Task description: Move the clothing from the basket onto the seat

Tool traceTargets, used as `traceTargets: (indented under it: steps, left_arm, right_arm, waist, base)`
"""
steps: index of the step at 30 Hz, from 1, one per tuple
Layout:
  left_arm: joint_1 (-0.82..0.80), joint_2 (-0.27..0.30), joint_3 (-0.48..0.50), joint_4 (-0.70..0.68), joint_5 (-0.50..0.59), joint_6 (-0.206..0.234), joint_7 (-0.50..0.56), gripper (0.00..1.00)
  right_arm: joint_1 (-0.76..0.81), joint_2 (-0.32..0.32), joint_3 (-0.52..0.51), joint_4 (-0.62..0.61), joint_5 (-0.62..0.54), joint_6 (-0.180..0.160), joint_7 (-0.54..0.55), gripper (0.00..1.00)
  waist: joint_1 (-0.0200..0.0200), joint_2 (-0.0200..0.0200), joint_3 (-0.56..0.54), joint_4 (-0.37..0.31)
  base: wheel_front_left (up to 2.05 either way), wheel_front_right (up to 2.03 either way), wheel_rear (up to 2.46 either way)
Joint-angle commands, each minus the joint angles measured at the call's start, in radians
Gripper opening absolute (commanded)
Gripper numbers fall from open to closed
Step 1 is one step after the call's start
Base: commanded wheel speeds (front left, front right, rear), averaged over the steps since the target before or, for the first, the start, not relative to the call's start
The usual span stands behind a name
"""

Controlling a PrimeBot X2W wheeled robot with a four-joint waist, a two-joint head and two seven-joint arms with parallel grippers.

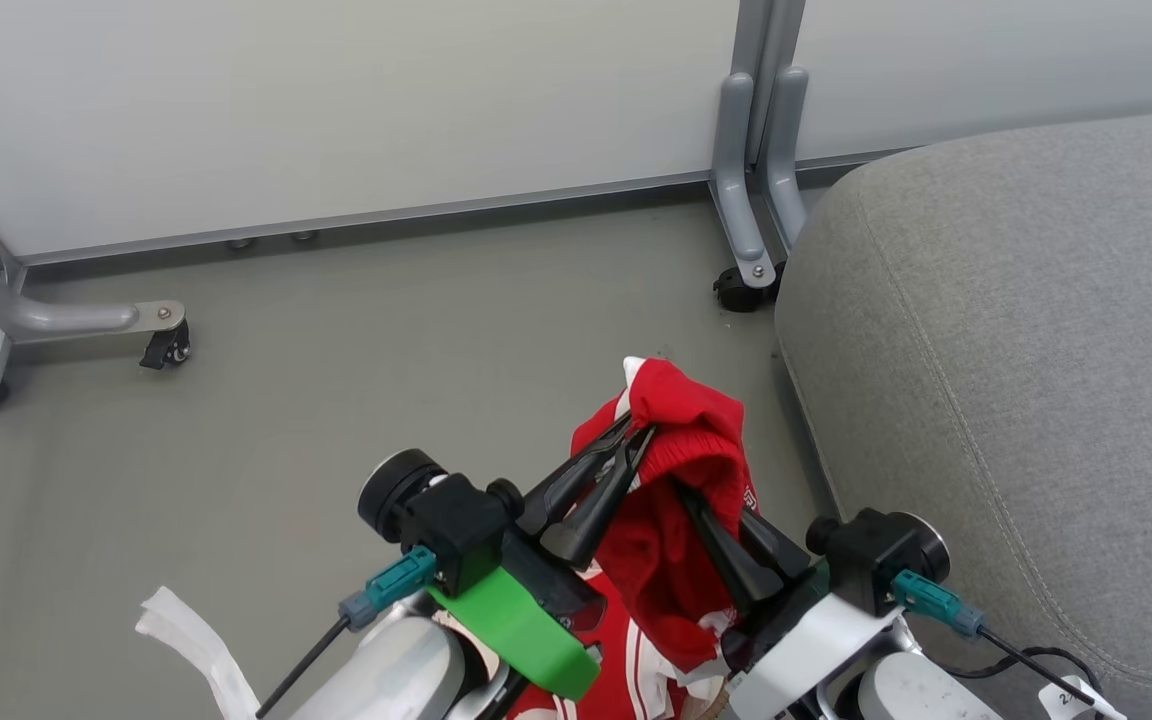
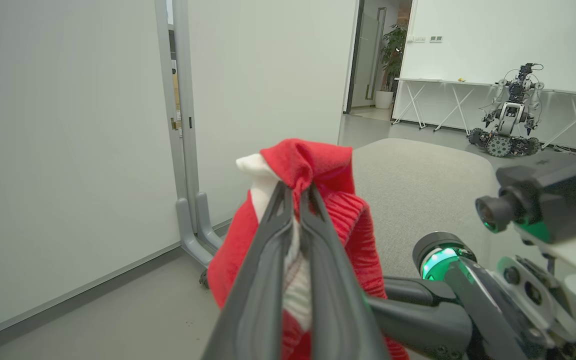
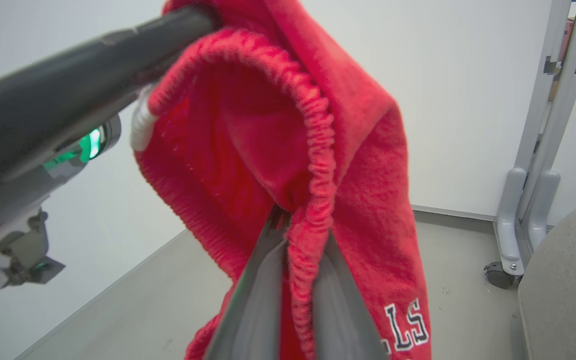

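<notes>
Lying nearest the robot, striped red clothing (image 1: 636, 660), left of the seat (image 1: 1016, 350). Above it, both hands are clamped on red shorts (image 1: 701, 415): right hand (image 1: 684, 492) pinches the elastic waistband, left hand (image 1: 634, 432) pinches a white-trimmed fold at the top. Shorts hang over the floor (image 1: 336, 400) just left of the seat, not touching it. Castor foot (image 1: 748, 270) stands at the seat's far corner.
</notes>
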Motion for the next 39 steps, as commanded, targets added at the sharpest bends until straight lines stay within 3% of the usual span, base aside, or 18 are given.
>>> traceTargets:
  steps: [1,6,7,8,9,27,39]
  left_arm:
    - [0.004,0.000,0.001,0.010,-0.014,0.000,-0.008,0.00]
    - [-0.011,-0.007,0.008,0.030,-0.004,0.007,-0.012,0.00]
    - [-0.012,-0.007,0.009,0.033,-0.001,0.009,-0.014,0.10]
    - [-0.012,-0.007,0.011,0.036,0.001,0.009,-0.016,0.40]
    - [-0.012,-0.005,0.013,0.039,0.006,0.013,-0.017,1.00]
    - [0.010,-0.001,0.066,0.071,0.044,0.060,-0.026,1.00]
    - [0.077,-0.020,0.192,0.017,0.113,0.136,-0.026,1.00]
  right_arm:
    - [-0.009,-0.006,0.000,0.003,0.006,0.000,-0.003,0.00]
    - [-0.014,-0.003,-0.006,0.008,0.009,0.000,-0.003,0.00]
    - [-0.013,-0.002,-0.007,0.009,0.012,0.000,-0.003,0.00]
    - [-0.010,0.003,-0.012,0.009,0.024,0.000,-0.003,0.00]
    - [-0.007,0.005,-0.017,0.009,0.033,0.000,-0.003,0.00]
    - [-0.001,0.005,-0.060,-0.002,0.051,0.000,-0.003,0.00]
    - [0.017,0.015,-0.170,-0.047,0.036,0.000,-0.003,0.00]
  waist:
    - [0.0001,0.0000,0.004,-0.002]
    - [0.0001,0.0000,0.012,-0.005]
    - [0.0001,0.0000,0.013,-0.005]
    - [0.0001,0.0000,0.015,-0.005]
    - [0.0001,0.0000,0.015,-0.005]
    - [0.0001,0.0000,0.037,0.005]
    - [0.0001,0.0000,0.088,-0.061]
  base:
    - [0.00,0.00,0.00]
    - [0.00,0.00,0.00]
    - [0.00,0.00,0.00]
    - [0.00,0.00,0.00]
    - [0.00,0.00,0.00]
    - [0.00,0.00,0.00]
    - [0.00,0.00,0.00]
